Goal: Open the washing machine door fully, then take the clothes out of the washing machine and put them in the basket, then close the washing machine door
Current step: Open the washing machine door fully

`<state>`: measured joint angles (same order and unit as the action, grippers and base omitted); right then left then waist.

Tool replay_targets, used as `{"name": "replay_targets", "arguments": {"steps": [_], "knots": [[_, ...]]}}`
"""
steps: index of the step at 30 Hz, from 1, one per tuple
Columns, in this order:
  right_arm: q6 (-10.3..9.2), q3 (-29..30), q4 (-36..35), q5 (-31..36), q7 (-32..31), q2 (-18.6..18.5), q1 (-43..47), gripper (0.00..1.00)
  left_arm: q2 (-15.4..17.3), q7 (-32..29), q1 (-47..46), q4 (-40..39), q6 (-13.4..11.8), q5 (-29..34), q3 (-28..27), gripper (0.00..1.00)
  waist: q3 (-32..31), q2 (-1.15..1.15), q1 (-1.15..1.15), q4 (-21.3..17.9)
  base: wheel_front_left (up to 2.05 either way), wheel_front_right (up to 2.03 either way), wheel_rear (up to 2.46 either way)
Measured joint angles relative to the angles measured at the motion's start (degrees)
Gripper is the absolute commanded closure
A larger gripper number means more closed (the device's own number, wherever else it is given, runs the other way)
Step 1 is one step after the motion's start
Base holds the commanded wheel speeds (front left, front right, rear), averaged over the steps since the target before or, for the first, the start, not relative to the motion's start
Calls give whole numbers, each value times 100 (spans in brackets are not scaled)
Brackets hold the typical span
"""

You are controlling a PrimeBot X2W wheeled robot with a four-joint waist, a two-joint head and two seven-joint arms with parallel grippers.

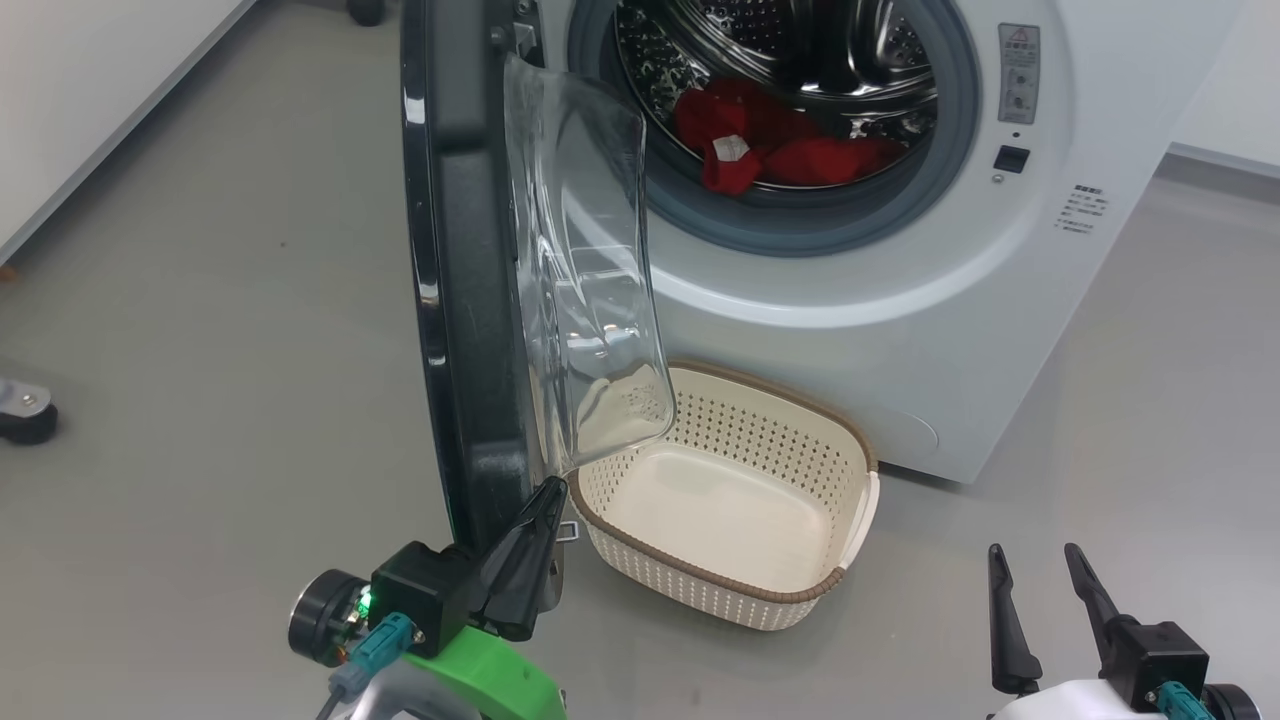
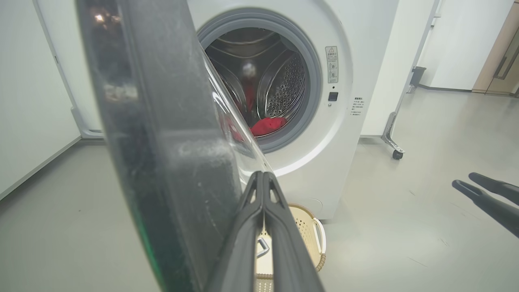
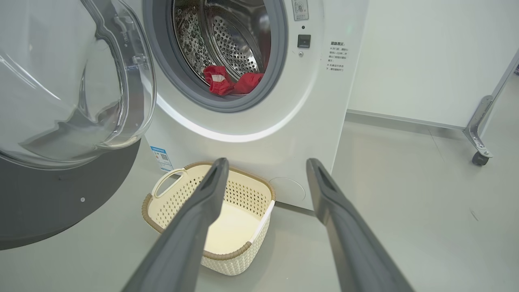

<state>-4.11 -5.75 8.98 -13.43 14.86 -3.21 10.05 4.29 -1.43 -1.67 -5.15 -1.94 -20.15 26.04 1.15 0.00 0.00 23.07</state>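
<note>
The white washing machine (image 1: 900,300) (image 2: 348,142) (image 3: 308,121) stands ahead with its drum exposed. Its black washing machine door (image 1: 460,300) (image 2: 162,142) (image 3: 48,194), with a clear glass bowl, stands swung out edge-on toward me. Red clothes (image 1: 770,140) (image 2: 267,125) (image 3: 231,81) lie in the drum's lower part. The cream basket (image 1: 800,590) (image 2: 312,227) (image 3: 170,202) sits on the floor below the drum opening, with nothing in it. My left gripper (image 1: 550,490) (image 2: 263,175) is shut, its tips against the door's lower inner edge. My right gripper (image 1: 1035,555) (image 3: 265,162) hangs open at the lower right, holding nothing.
Grey floor spreads to the left and right of the machine. A white wall (image 1: 90,90) runs along the left. A caster wheel (image 1: 25,410) sits at the far left. A metal stand leg with a caster (image 2: 393,142) (image 3: 480,142) stands right of the machine.
</note>
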Motion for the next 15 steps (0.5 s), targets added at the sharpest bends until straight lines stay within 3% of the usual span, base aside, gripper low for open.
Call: {"name": "replay_targets", "arguments": {"steps": [8,15], "knots": [[15,24,3,65,0,-20,0,0,3,77,1,16,-87,49,-85,100,35,0,0,225,0,0,0],[54,-49,34,159,0,-33,-4,0,62,203,28,70,-285,59,-492,100,7,0,0,312,0,0,0]]}}
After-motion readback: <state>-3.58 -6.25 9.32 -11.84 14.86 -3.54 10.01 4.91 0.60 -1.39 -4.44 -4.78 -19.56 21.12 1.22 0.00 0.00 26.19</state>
